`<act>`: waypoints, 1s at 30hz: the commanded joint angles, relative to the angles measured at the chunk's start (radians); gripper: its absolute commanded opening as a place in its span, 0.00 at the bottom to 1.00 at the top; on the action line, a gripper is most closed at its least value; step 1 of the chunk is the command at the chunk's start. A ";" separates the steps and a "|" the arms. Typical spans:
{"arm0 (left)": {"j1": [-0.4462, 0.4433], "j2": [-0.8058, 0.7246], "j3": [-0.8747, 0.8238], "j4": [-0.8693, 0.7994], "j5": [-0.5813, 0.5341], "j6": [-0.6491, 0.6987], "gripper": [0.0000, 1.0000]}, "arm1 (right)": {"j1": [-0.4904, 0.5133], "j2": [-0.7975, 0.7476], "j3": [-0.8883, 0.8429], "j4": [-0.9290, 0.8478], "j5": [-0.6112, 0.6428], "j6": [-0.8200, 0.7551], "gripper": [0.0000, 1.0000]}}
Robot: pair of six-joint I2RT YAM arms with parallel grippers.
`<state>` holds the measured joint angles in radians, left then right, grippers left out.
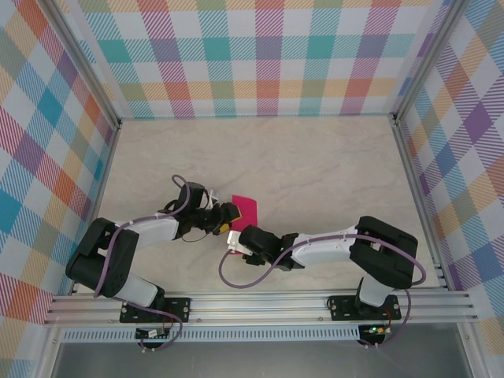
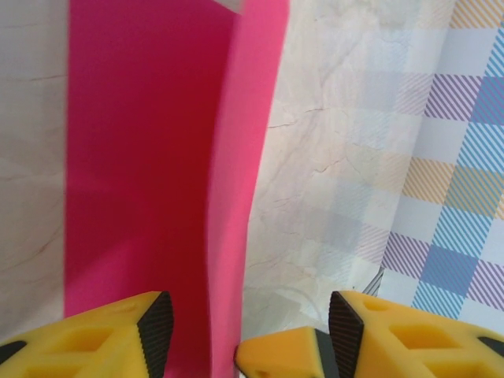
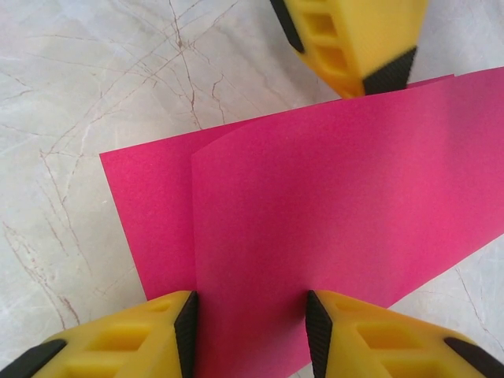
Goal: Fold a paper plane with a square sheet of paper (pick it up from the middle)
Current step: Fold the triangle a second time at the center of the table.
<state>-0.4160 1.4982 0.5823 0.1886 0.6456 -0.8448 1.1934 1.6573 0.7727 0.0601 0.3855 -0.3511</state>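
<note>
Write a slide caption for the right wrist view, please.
Right gripper open around the raised flap of a folded pink paper sheet on a marbled table.

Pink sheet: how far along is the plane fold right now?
Early. Done: one part of the square sheet of paper is curled over the rest, edges offset. In hand: the right pincer and left pincer both straddle the raised flap, open. Left: press that crease flat, then every later fold; no dart shape yet.

Pink paper lies on the marbled surface, right flap curled up, left gripper with jaws apart straddling its near edge, plaid wall at right.
</note>
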 commanded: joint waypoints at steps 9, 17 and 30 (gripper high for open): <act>-0.014 0.083 0.031 0.035 0.046 0.021 0.33 | 0.002 -0.101 -0.016 -0.009 -0.009 0.073 0.46; -0.015 0.064 0.044 -0.039 0.025 0.056 0.24 | 0.003 -0.259 -0.028 -0.082 -0.133 0.287 0.55; -0.015 0.043 0.059 -0.095 0.007 0.063 0.16 | 0.019 -0.175 0.128 -0.308 -0.212 0.726 0.67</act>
<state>-0.4179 1.5536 0.6155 0.1249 0.6598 -0.7952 1.1992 1.4448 0.8768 -0.2077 0.2153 0.2546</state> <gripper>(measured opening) 0.164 0.661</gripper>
